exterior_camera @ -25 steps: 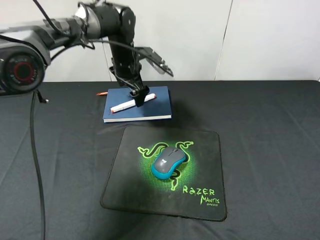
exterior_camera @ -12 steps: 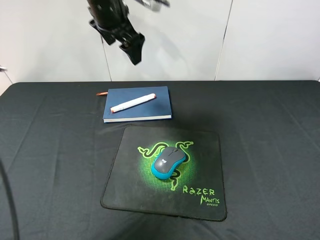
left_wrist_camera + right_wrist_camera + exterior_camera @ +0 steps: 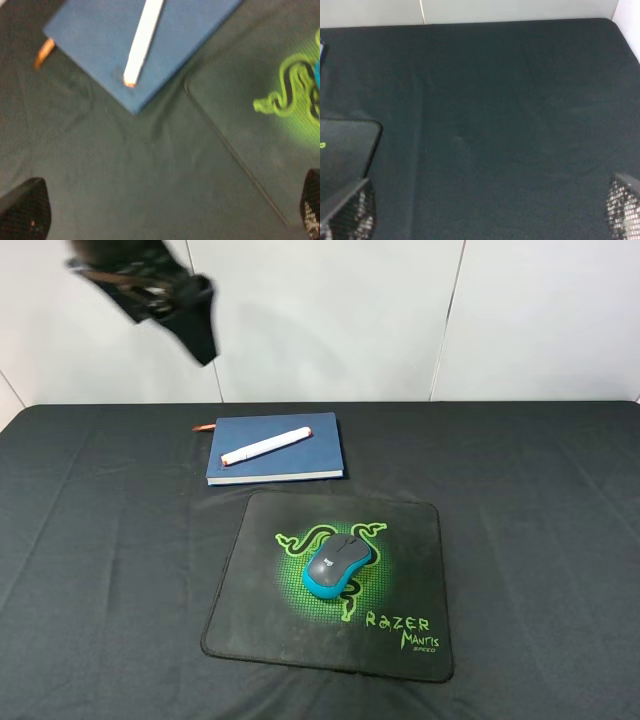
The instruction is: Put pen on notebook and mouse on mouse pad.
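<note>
The white pen point(image 3: 265, 446) lies diagonally on the dark blue notebook point(image 3: 312, 456), whose red-orange ribbon point(image 3: 204, 426) sticks out at its far left corner. The grey and teal mouse point(image 3: 337, 566) sits on the green logo of the black mouse pad point(image 3: 260, 612). High above the table's far left, my left gripper point(image 3: 198, 322) hangs blurred and holds nothing. Its wrist view looks down on the pen point(image 3: 143, 42), the notebook point(image 3: 95, 35) and the pad's corner point(image 3: 250, 125), with open fingers point(image 3: 26, 211) wide apart. My right gripper point(image 3: 485, 212) is open over bare cloth beside the pad's corner point(image 3: 345, 145).
A black cloth point(image 3: 540, 540) covers the whole table, with a white wall behind its far edge. The right arm does not show in the exterior high view.
My left gripper let go of the pen on the notebook, then rose and swung away to the upper left. Pen, notebook, mouse and pad stayed put.
</note>
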You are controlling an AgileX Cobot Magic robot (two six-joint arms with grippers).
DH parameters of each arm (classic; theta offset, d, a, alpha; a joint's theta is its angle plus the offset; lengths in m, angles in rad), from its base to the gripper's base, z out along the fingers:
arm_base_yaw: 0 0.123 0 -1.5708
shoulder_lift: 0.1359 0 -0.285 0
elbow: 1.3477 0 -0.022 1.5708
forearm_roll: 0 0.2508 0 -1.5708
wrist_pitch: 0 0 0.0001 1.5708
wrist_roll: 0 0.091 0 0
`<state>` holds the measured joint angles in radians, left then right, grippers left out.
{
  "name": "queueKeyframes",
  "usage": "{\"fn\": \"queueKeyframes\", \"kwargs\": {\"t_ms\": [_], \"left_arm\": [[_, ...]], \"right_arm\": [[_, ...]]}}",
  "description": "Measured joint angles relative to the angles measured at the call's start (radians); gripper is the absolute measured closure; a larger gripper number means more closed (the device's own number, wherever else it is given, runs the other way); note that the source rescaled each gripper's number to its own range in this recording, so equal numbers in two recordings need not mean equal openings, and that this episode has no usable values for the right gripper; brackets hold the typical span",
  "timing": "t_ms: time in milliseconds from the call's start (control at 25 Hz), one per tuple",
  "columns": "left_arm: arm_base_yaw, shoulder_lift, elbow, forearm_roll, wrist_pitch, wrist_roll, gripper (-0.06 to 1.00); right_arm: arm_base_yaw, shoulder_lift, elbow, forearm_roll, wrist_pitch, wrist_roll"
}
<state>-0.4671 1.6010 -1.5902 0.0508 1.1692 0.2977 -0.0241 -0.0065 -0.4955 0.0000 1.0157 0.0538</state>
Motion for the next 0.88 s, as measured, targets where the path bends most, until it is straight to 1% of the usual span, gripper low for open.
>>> {"fn": "queueKeyframes", "kwargs": {"t_ms": [200, 480, 720, 880], "left_arm": [[0.000, -0.247, 0.276, -0.033, 0.000, -0.003, -0.06], [0.000, -0.641, 0.584, -0.051, 0.001, -0.021, -0.06], [0.000, -1.012, 0.760, -0.051, 0.003, -0.066, -0.06], [0.001, -1.210, 0.850, -0.037, 0.004, -0.143, -0.06]], "right_arm": [[0.000, 0.000, 0.000, 0.000, 0.001, 0.000], [0.000, 0.000, 0.000, 0.000, 0.001, 0.000], [0.000, 0.000, 0.000, 0.000, 0.001, 0.000], [0.000, 0.000, 0.000, 0.000, 0.001, 0.000]]}}
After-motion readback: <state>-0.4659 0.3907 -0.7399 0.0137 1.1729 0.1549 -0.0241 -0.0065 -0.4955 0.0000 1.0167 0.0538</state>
